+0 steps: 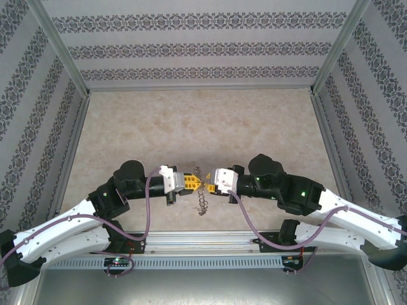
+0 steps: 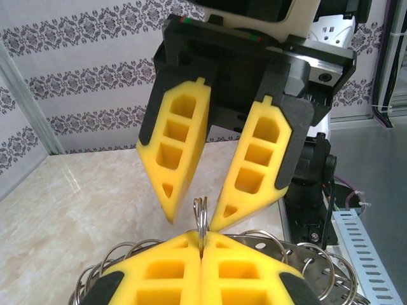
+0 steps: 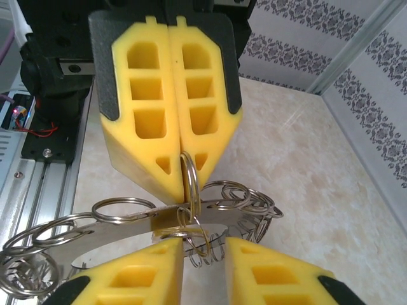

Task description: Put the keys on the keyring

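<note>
From above, you have two white-and-black arms meeting tip to tip over the beige marbled worktop. Between the yellow-padded left hand and the yellow-padded right hand hangs one shiny silver metal keyring. It is stiff, and its long axis runs from the fingertips toward the arm bases.

In your left wrist view, the left hand has its two pads pressed together on one thin upright wire loop of the keyring. The right hand faces it with its two fingers spread on either side of that loop.

In your right wrist view, the left hand pinches the same loop edge-on. The flat band of the keyring lies crosswise below it, fringed with wire loops too overlapped to count. The right hand gapes open beneath.
</note>
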You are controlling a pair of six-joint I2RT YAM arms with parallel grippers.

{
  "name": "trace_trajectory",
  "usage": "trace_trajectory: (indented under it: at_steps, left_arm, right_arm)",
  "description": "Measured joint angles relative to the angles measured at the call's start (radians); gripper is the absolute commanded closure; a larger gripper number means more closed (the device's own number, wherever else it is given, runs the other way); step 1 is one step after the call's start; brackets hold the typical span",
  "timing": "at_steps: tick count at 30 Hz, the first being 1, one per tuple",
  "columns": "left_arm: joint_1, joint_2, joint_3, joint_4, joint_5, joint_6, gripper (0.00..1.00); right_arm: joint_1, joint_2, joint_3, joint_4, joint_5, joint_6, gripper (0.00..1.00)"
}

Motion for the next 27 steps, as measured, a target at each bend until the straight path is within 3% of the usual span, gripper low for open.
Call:
trace_trajectory:
  at_steps: [12,17,27]
  left_arm:
    - [0.000,-0.003,0.000,0.000,0.008,0.000,1.00]
    - [0.001,-0.004,0.000,0.000,0.016,0.000,1.00]
    - [0.001,-0.005,-0.005,-0.009,0.022,-0.002,1.00]
  right_arm:
    - [0.000,-0.011,-0.005,0.016,-0.023,0.000,0.88]
    - [-0.001,-0.008,-0.005,0.022,-0.024,0.002,1.00]
    - [-0.020,0.040,0.000,0.023,-0.042,0.000,1.00]
